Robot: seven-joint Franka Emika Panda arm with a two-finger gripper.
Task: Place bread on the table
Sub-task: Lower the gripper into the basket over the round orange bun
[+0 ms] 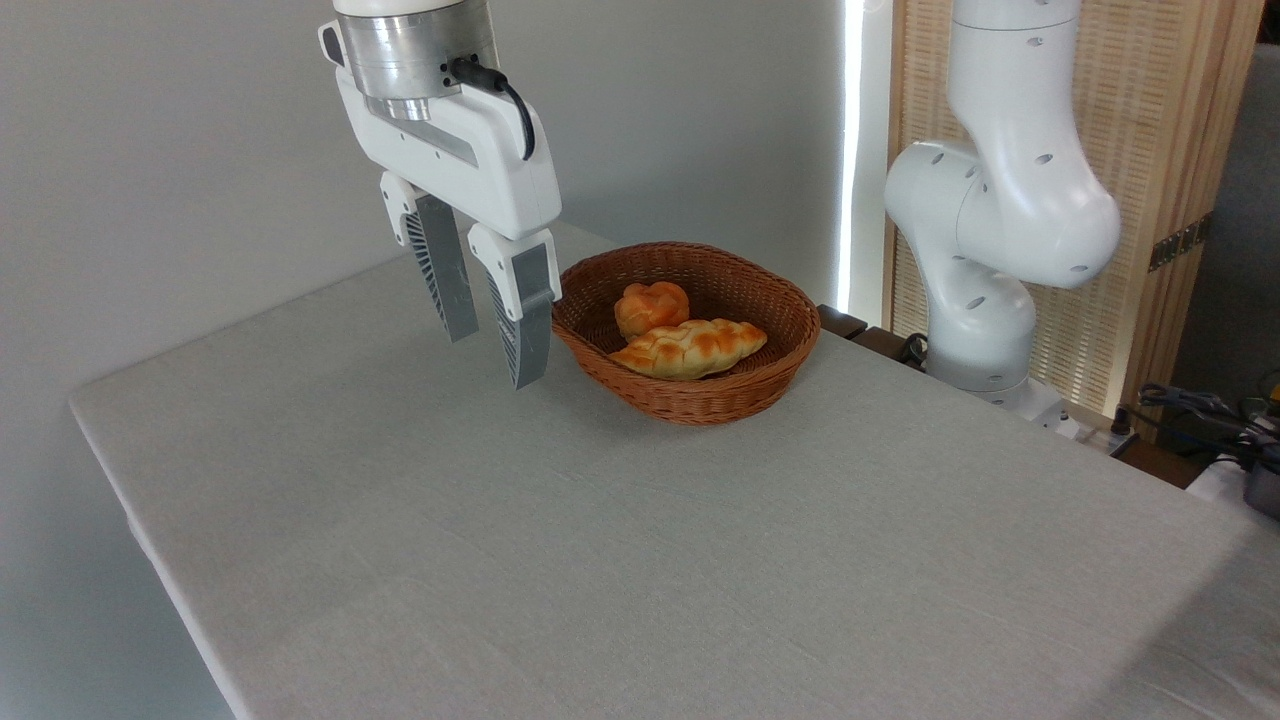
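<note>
A brown wicker basket (775, 330) sits toward the back with a longer braided loaf (690, 347) lying inside it. Behind on the right there's a slatted bamboo-looking screen (1160, 120), and some dark cables (1200, 410) are bunched at the far right edge

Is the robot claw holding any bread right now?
No, nothing is held. The gripper hangs open and empty above the table, left of the basket. The bun and the loaf both lie in the basket.
</note>
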